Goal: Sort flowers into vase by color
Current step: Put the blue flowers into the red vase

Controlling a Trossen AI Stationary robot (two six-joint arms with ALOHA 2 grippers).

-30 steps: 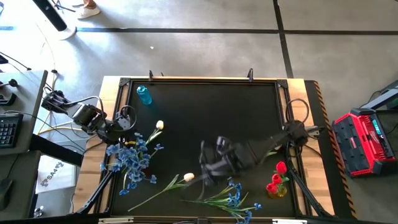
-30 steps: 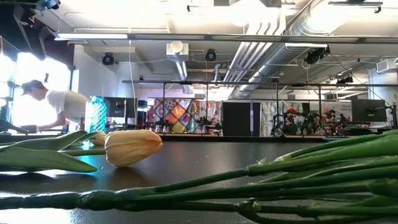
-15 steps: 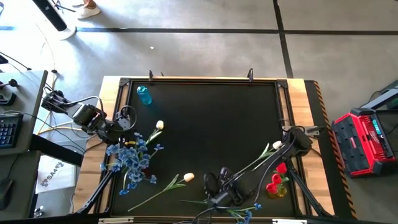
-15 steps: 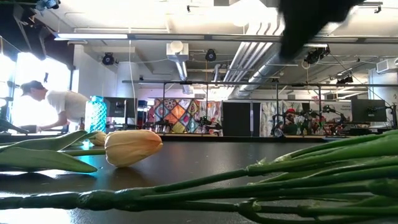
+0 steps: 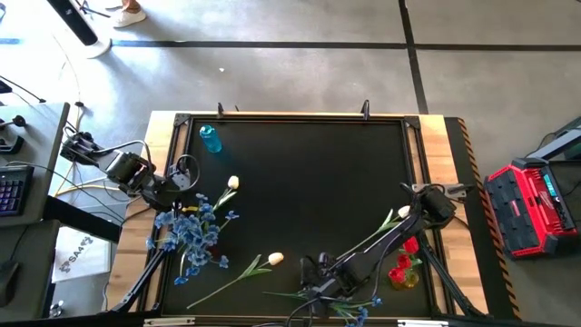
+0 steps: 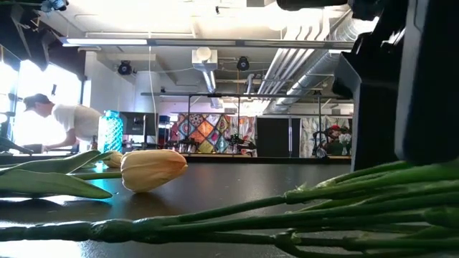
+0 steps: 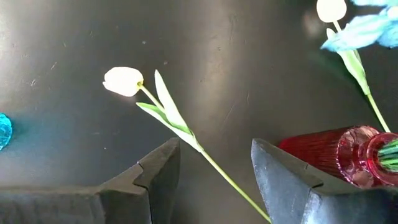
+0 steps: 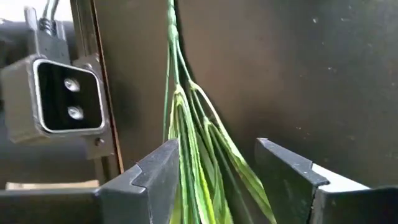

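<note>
A spray of small blue blossoms lies by the table's near edge. Its bundled green stems run between the fingers of my open right gripper, which is low over them; I see no touch. A cream tulip lies on the table to the left of it. My left gripper hangs open at the table's left, above the stem of another cream tulip. Blue flowers stand in a red vase just beside it.
A blue glass vase stands at the far left corner. Red tulips stand in a yellow vase at the near right. The low camera's housing sits on the near edge rail close to my right gripper. The table's middle is bare black mat.
My right gripper has come down and toward the table's near edge, tipping more steeply downward, until its fingers straddle the blue spray's stems. The flowers have stayed where they lay.
</note>
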